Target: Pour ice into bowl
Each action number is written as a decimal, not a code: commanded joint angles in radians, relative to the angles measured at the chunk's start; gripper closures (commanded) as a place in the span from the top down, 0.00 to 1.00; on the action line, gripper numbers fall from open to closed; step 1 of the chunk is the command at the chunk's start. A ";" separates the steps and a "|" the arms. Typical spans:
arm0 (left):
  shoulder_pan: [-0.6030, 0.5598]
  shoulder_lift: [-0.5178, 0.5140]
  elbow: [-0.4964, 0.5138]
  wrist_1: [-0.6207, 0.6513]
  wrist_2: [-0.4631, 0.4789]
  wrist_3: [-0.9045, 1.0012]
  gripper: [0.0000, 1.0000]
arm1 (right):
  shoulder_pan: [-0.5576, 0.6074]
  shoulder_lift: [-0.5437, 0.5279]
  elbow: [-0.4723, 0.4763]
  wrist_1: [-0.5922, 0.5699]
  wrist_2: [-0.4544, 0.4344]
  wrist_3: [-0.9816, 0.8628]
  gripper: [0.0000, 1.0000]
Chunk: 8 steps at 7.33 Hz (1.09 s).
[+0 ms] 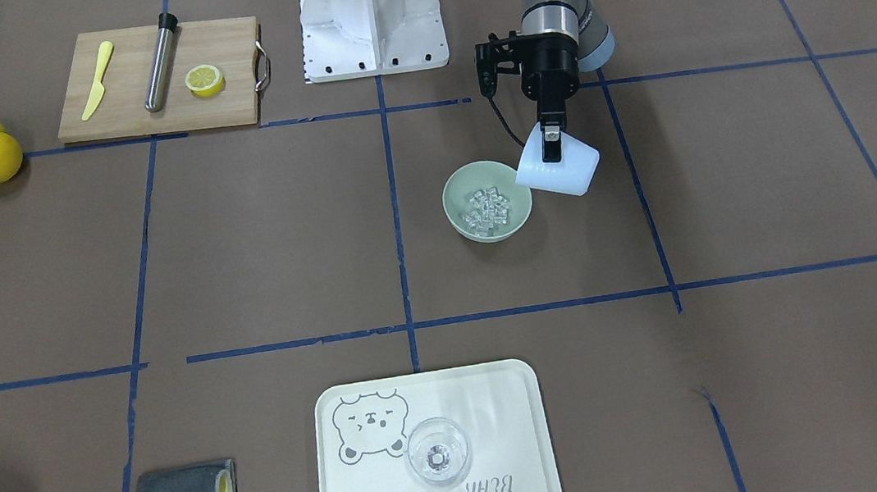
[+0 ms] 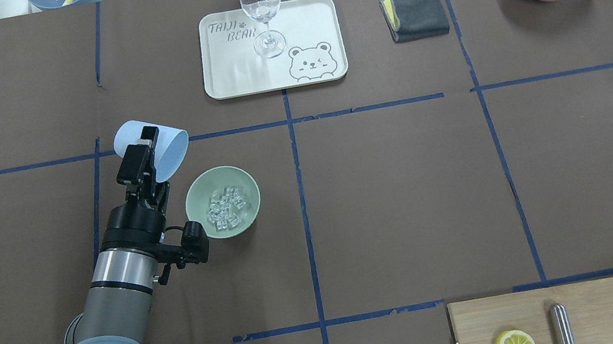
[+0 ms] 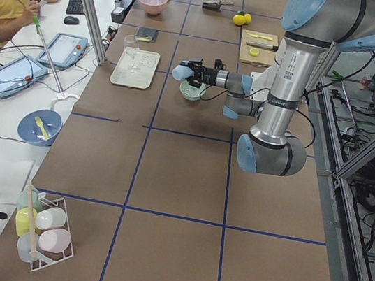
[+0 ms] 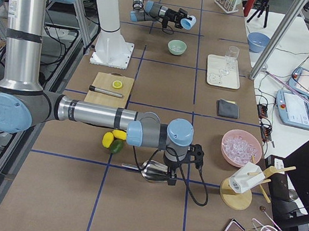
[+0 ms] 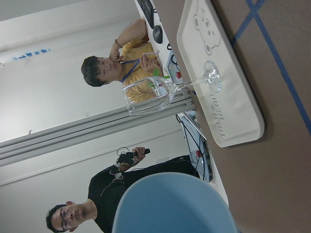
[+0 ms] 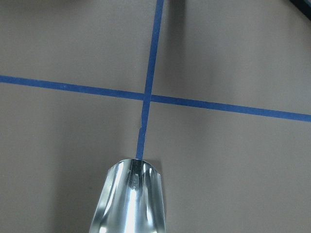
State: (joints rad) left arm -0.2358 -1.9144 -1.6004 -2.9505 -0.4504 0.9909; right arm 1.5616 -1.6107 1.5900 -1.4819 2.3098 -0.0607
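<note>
L gripper (image 2: 148, 138) clamped on light-blue cup (image 2: 173, 148). Cup tipped near level, just beside bowl (image 2: 242, 180), on its far-left side. Ice (image 2: 226, 207) piled in bowl; pour looks complete. R gripper (image 4: 168, 176) well apart by scoop (image 6: 131, 199); jaw opening can't tell.

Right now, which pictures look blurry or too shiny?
Left wrist view: the light blue cup is so close it looks soft, and the picture lies sideways. Right wrist view: bright white glare streaks on the metal scoop. Front-facing view: light washes out part of the tray. Overhead view: sharp, the ice glints in the bowl.
</note>
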 commanded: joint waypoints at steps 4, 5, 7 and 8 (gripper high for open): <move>0.000 0.018 -0.001 -0.009 -0.103 -1.009 0.00 | 0.003 0.000 0.001 0.002 -0.001 -0.001 1.00; 0.000 0.017 -0.009 -0.009 -0.109 -1.114 0.00 | 0.005 0.000 0.002 0.003 -0.001 -0.001 1.00; -0.028 0.021 -0.012 -0.001 -0.160 -1.284 0.00 | 0.006 0.000 0.002 0.003 -0.003 -0.002 1.00; -0.042 0.035 -0.010 0.004 -0.203 -1.389 0.00 | 0.006 0.000 0.004 0.003 -0.003 -0.001 1.00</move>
State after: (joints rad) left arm -0.2599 -1.8909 -1.6110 -2.9524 -0.6058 -0.2730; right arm 1.5673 -1.6107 1.5927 -1.4788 2.3073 -0.0620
